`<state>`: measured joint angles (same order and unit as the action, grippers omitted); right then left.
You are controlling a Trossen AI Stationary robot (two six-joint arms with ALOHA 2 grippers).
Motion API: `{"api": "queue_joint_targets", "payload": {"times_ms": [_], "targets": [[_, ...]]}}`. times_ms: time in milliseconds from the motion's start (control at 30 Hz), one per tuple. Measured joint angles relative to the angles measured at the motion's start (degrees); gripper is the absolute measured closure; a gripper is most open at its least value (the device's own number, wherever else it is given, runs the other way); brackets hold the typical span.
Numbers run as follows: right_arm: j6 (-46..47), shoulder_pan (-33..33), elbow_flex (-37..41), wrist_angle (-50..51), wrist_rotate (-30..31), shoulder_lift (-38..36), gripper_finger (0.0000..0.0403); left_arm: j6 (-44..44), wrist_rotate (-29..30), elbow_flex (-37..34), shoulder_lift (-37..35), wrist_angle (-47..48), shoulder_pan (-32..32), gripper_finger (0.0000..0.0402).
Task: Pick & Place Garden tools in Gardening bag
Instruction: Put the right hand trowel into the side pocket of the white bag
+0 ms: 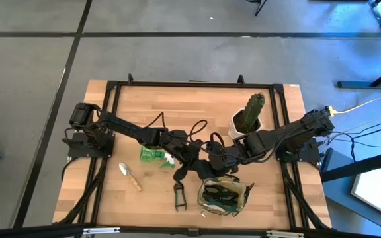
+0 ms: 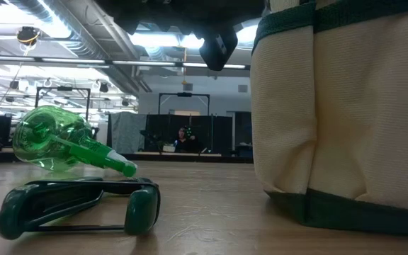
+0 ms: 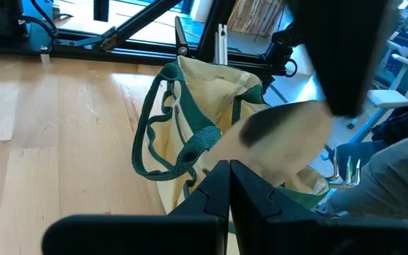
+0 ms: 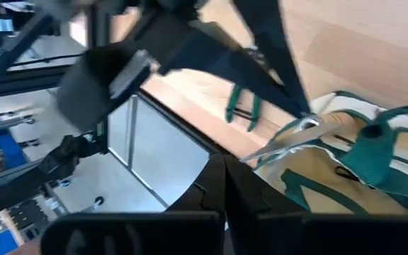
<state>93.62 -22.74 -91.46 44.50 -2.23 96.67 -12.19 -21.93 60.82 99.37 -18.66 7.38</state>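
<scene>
Two grippers meet mid-frame above the gardening bag [image 1: 222,197] | left gripper [image 1: 185,166] clenched, nothing in it | right gripper [image 1: 215,157] clenched too, on a wooden-handled hand tool | bag at lower centre (tools already inside) | pruning shears [image 1: 179,196] just left of it | trowel [image 1: 129,176] lower left | spray bottle [image 1: 155,155] beside left arm

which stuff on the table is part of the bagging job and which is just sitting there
Job: gardening bag with tools already inside; green spray bottle; trowel; pruning shears. Left gripper and right gripper, both shut, above the bag.

Just lying about: cactus in its white pot.
</scene>
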Motion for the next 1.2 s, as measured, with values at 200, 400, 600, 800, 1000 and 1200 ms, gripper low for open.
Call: {"api": "queue_joint_targets", "payload": {"times_ms": [200, 400, 600, 800, 1000, 1200], "targets": [[0.1, -0.1, 0.0, 0.9, -1.3, 1.1, 0.0403, 0.4, 0.0, 0.0, 0.0, 0.0, 0.0, 0.04], [0.1, -0.2, 0.0, 1.9, -2.9, 2.4, 0.0403, 0.4, 0.0, 0.0, 0.0, 0.2, 0.0, 0.04], [-1.1, -0.2, 0.0, 1.4, -1.3, 2.7, 0.0403, 0.4, 0.0, 0.0, 0.0, 0.4, 0.0, 0.04], [-1.9, -0.3, 0.0, 1.2, 0.1, 3.5, 0.0403, 0.4, -0.1, 0.0, 0.0, 0.4, 0.0, 0.04], [-2.8, -0.6, 0.0, 0.2, -0.5, 5.5, 0.0403, -0.3, -0.1, 0.0, 0.0, 0.5, 0.0, 0.04], [-4.1, -0.7, 0.0, -0.6, -0.8, 7.6, 0.0403, -0.7, -0.1, 0.0, 0.0, 0.6, 0.1, 0.04]]}}
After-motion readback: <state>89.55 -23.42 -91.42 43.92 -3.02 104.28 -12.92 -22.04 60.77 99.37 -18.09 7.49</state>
